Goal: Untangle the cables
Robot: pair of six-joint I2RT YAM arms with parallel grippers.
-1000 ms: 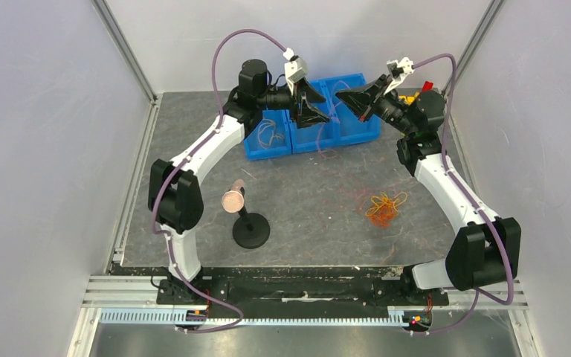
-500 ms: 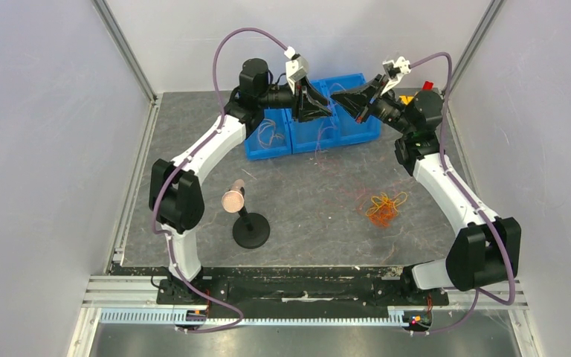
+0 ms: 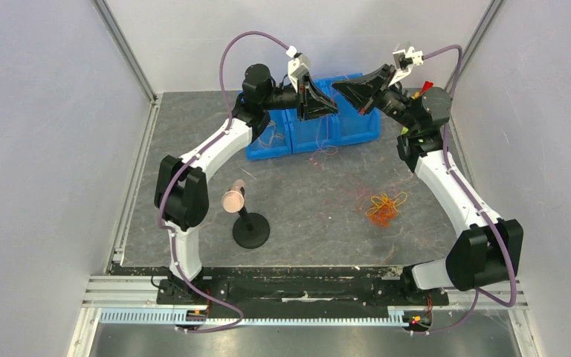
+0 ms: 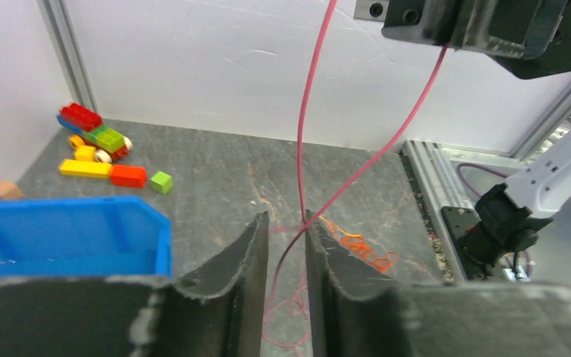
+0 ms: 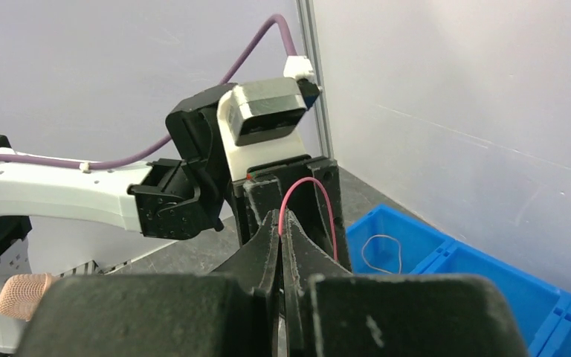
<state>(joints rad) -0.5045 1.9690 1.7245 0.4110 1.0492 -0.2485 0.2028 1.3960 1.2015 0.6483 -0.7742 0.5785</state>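
Showed, from above, a grey mottled table walled in white. Had, left of centre, a black stand with a coppery mesh head, upright and well apart from everything else.

Showed the left arm stretched toward the far edge, over a blue three-compartment bin. Held one thin looped cable in that bin's left compartment. Placed the left gripper over the bin's middle, jaws a narrow way apart, with the red-pink cable running through the gap and not visibly pinched.

Faced the right gripper toward the left one, just beside it and a little higher. Had its jaws pressed together on the same red-pink cable, with a short loop arching out past the fingertips. Hung two strands of that cable down from the right gripper, crossing at the left gripper's fingertips and ending in loose coils on the table below.

Showed the orange cables lying as a small tangle on the table, right of centre — near the right arm, well apart from both grippers and the bin. Had toy bricks — red, yellow, green — scattered in the far right corner, beyond the bin.
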